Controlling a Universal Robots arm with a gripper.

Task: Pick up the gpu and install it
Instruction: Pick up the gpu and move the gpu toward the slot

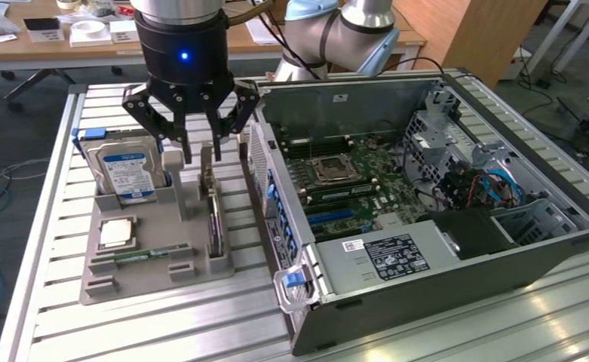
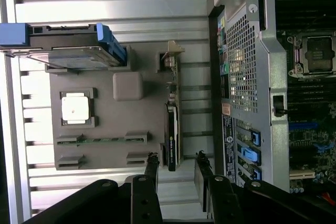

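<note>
End effector (image 1: 200,151) released, straddling gpu (image 1: 213,215) top edge, seemingly untouched; case (image 1: 266,177) close beside.

The graphics card (image 1: 213,219) is black with a silvery end bracket. The hard drive (image 1: 128,172) is silver with a blue-and-white label. The tray (image 1: 138,283) is grey, the ribbed counter (image 1: 43,317) silver, the hand (image 1: 200,153) black, and the circuit board (image 1: 360,177) green.

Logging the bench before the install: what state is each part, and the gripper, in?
gpu: on edge in the grey holder, not gripped.
gripper: open, straddling the gpu.
hard drive: upright in its slot.
CPU: lying flat.
computer case: side open, motherboard exposed.
</note>
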